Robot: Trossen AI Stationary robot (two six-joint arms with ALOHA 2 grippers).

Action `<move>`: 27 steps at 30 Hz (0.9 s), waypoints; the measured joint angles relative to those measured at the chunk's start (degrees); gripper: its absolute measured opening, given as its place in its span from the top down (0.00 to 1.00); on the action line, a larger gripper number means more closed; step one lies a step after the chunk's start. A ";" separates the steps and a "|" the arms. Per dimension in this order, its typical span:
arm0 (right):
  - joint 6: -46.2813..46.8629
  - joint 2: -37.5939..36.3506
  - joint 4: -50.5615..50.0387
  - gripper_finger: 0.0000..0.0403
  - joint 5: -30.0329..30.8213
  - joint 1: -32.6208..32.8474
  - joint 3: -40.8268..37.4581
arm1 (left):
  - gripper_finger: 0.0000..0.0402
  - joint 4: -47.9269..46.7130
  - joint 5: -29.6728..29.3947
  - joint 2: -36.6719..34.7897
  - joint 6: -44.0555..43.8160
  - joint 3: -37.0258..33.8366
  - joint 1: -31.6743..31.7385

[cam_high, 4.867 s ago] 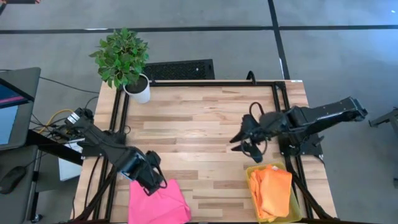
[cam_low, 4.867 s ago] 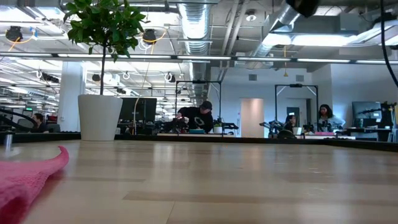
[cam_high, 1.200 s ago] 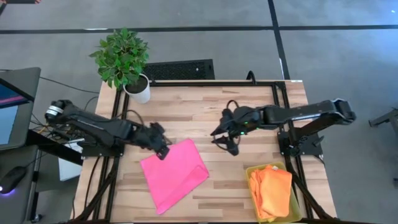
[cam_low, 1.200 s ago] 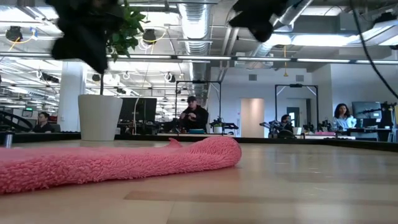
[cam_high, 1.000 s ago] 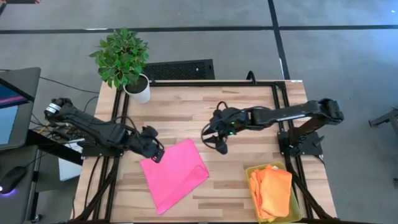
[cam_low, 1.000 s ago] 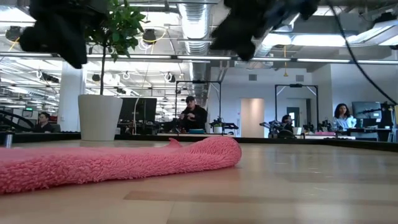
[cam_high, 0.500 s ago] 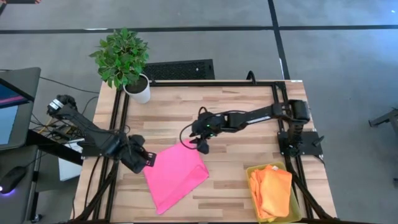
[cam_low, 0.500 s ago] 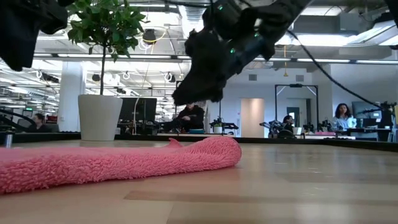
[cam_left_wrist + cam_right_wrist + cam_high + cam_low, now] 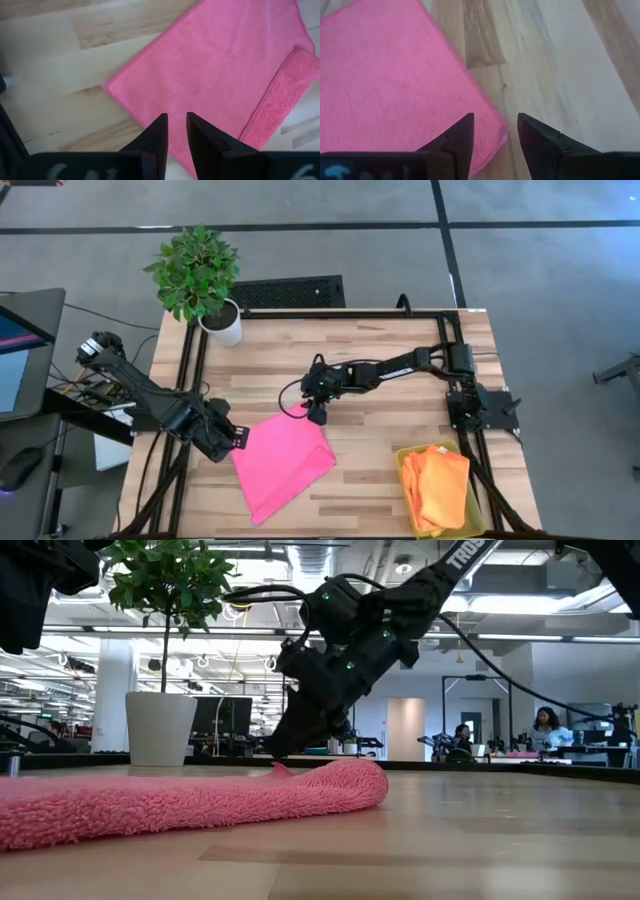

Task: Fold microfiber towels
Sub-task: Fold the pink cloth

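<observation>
Spread flat near the front of the pale wooden plank worktop (image 9: 400, 350): hot pink square microfiber towel (image 9: 283, 463). Right gripper (image 9: 318, 415) over its far corner, fingers parted, empty; left gripper (image 9: 240, 442) beside the left corner, fingers narrowly parted, empty. Likely pre-grasp; next, pinching both corners.

We see a potted plant (image 9: 200, 280) at the far left corner of the wooden table (image 9: 330, 350). Behind it lies grey floor (image 9: 520, 270) with a black vent grille (image 9: 288, 291). Beyond the plant, an open office shows ceiling ducts (image 9: 315, 585), desks and seated people (image 9: 545, 730).
</observation>
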 joint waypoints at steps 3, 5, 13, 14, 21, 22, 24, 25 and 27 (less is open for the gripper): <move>-0.06 -0.02 -0.06 0.57 0.12 -0.13 0.02 | 0.85 -0.03 0.00 0.00 0.02 0.00 0.00; -0.07 -0.02 -0.10 0.57 0.08 -0.09 0.02 | 0.85 -0.04 -0.04 0.00 0.31 0.00 0.00; -2.87 1.67 -2.87 0.57 0.06 1.02 -0.07 | 0.85 -0.11 -0.11 0.00 -0.44 0.00 0.00; -3.02 2.06 -2.72 0.57 0.63 1.23 -0.14 | 0.85 -0.20 -0.11 0.00 -0.44 0.00 -0.02; -1.27 3.08 -1.94 0.62 2.05 1.59 0.17 | 0.85 -0.07 -0.61 0.00 2.24 0.00 -0.02; -0.83 2.92 -2.12 0.65 1.90 1.55 0.17 | 0.85 0.14 -0.78 0.00 3.91 0.00 -0.02; 0.37 2.69 -2.68 0.71 1.56 1.53 0.13 | 0.85 1.13 -0.92 0.10 7.58 0.00 -0.02; 0.97 2.69 -2.70 0.75 1.56 1.48 0.13 | 0.85 1.93 -1.04 0.33 9.53 0.00 -0.02; 1.69 2.45 -3.07 0.85 1.48 1.43 0.11 | 0.85 3.19 -1.78 1.14 11.36 0.00 -0.02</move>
